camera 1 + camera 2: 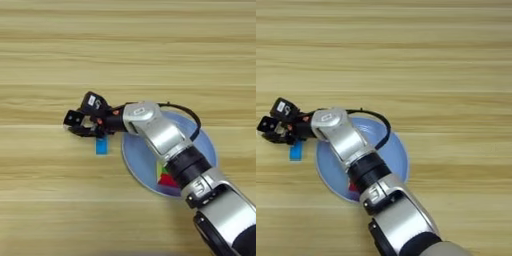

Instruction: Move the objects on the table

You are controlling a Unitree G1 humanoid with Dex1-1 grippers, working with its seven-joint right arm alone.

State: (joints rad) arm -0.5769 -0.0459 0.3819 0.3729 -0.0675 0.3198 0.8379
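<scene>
My hand [80,122] reaches out to the left over the bench [125,50], past the left rim of the round pale blue plate [137,160]. Between my two black fingers [92,101] nothing can be seen, and the fingers are partly shut.

Just below the hand, on the bench, lies the flat blue bar [101,146], standing upright in the picture, its upper end tucked under my fingers and its lower end free. It sits just beside the plate's left edge, apart from it by a thin strip of wood.

Behind the hand my silver forearm [157,130] runs diagonally across the plate toward the lower right corner, with a black cable [185,111] looping over it along the plate's upper side. The arm covers much of the plate.

On the plate, near its lower rim, the green-and-red puzzle cube [167,177] peeks out from under the dark wrist joint; only a wedge of green and red shows in the left eye view, and just a sliver of red in the right eye view.
</scene>
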